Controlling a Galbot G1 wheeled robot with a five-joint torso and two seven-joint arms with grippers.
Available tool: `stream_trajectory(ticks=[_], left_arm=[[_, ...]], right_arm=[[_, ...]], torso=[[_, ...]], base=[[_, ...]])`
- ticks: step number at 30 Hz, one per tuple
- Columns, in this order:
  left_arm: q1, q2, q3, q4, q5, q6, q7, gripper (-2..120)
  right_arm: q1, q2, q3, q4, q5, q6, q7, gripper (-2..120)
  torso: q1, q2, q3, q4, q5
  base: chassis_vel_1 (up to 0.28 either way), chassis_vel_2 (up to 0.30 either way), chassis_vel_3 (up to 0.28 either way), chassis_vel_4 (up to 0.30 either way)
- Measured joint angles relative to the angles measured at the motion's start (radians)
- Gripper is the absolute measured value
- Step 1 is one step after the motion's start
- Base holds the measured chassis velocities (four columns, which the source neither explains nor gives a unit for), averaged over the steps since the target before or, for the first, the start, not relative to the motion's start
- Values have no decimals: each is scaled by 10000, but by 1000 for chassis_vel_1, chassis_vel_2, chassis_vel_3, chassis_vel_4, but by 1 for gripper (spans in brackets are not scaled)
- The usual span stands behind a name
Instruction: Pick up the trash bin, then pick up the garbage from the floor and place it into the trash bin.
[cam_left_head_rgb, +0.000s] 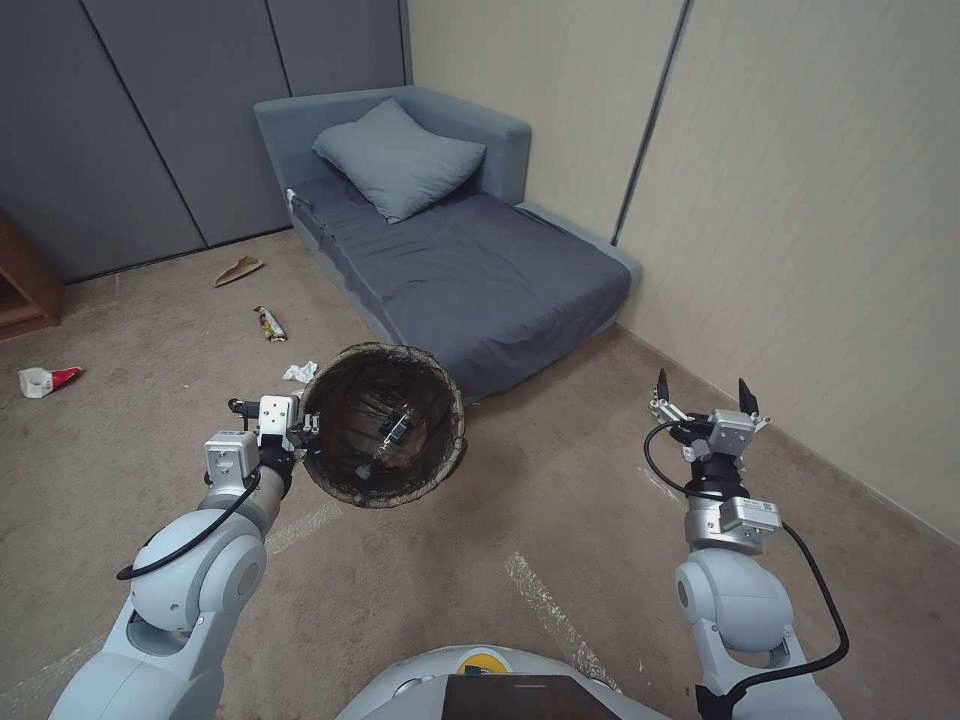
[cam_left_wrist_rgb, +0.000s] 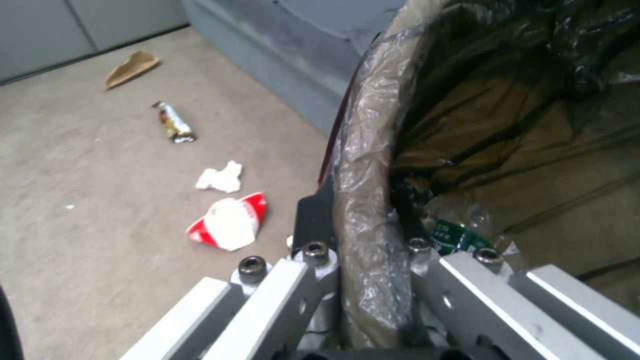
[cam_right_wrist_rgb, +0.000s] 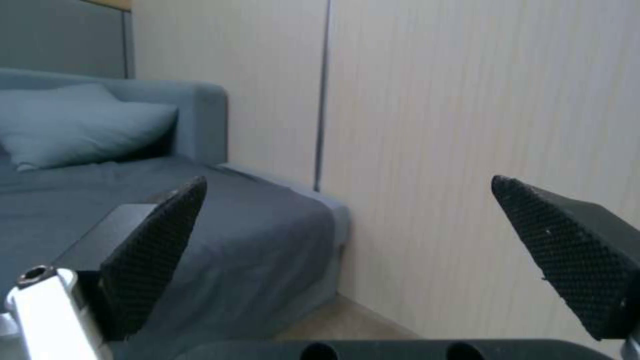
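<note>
Beige carpet floor and one grey sofa bed fill my screen. My left hand clamps the rim of one round bag-lined trash bin, held aloft; my right hand gapes empty. Two crushed red-and-white cups, one tan paper scrap, one snack wrapper and one white tissue lie on the floor.

Thin, crinkled dark brown-black plastic bag, semi-glossy, folded over the round bin's rim. Brushed, matt silver metal brackets of the left gripper. Black rubbery fingers of the right gripper, with rough knurled faces. Matt beige floor, short-napped like carpet. Crushed red-and-white paper cup; soft white crumpled tissue; shiny foil snack wrapper. Grey cloth sofa bed.
</note>
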Motion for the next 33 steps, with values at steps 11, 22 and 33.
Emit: stream_trajectory(ticks=[11, 22, 33], left_arm=[[-76, -179, -36, -1, 81, -12, -2, 3], [8, -98, -370, -136, 11, -23, -81, 3], [-31, -104, -301, -93, -6, -28, -65, 3]], right_arm=[[9, -39, -20, -105, -28, 45, -17, 100], [-4, -57, -127, -71, -39, 78, -24, 100], [-84, -68, -26, -91, -36, 93, -22, 100]], torso=[[0, 0, 0, 1, 0], [0, 0, 0, 1, 0], [0, 0, 0, 0, 0]], base=[[56, 55, 56, 60], [53, 51, 46, 55], [55, 55, 57, 48]])
